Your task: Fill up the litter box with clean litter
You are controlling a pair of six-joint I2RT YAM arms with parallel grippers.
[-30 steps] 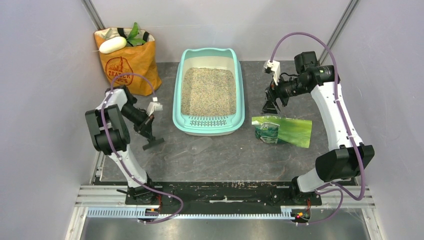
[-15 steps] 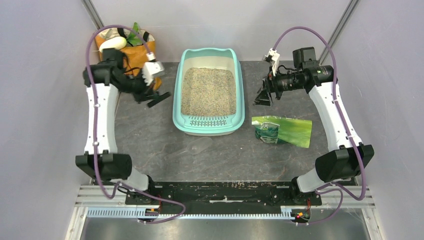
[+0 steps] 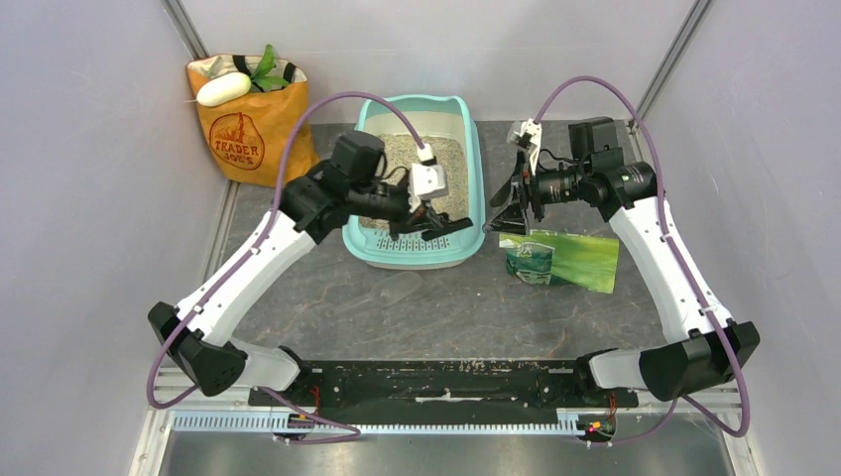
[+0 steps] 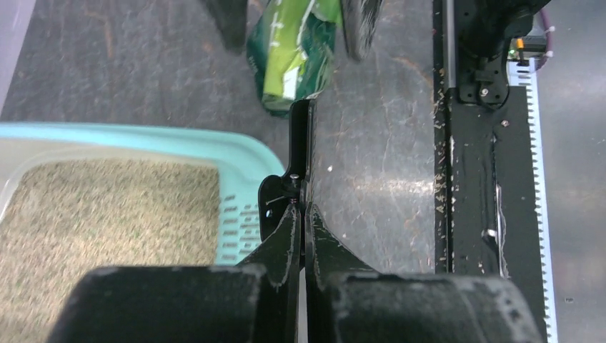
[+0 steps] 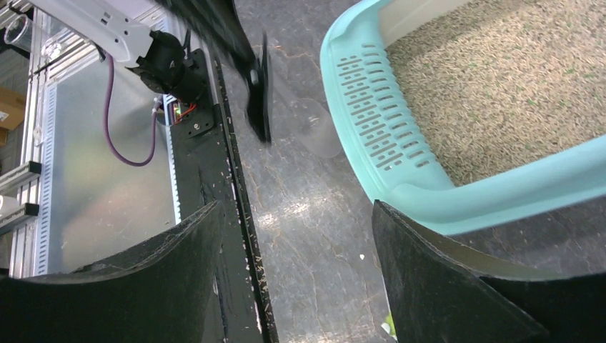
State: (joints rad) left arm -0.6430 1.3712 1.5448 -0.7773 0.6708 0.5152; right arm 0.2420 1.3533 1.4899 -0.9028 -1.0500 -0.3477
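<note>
The mint-teal litter box [image 3: 476, 178] stands at the table's centre back, with beige clean litter [image 3: 452, 164] spread inside it. My left gripper [image 3: 443, 226] is shut on a thin black tool and hangs over the slotted grate step at the box's near end. From the left wrist, the shut gripper [image 4: 302, 108] crosses the box's near right corner [image 4: 243, 153], with litter [image 4: 107, 214] at the left. My right gripper [image 3: 506, 213] is open and empty beside the box's right near corner. Through the open right gripper [image 5: 294, 207] I see bare table, the box rim [image 5: 400, 193] and litter [image 5: 500, 78].
A green printed plastic bag [image 3: 560, 260] lies flat right of the box, under my right gripper. A clear plastic scoop [image 3: 392, 290] lies on the table in front of the box. An orange paper grocery bag [image 3: 248, 124] stands at the back left.
My left arm has swung from the left side, past the orange bag, to over the box's near end. My right gripper has shifted left toward the box.
</note>
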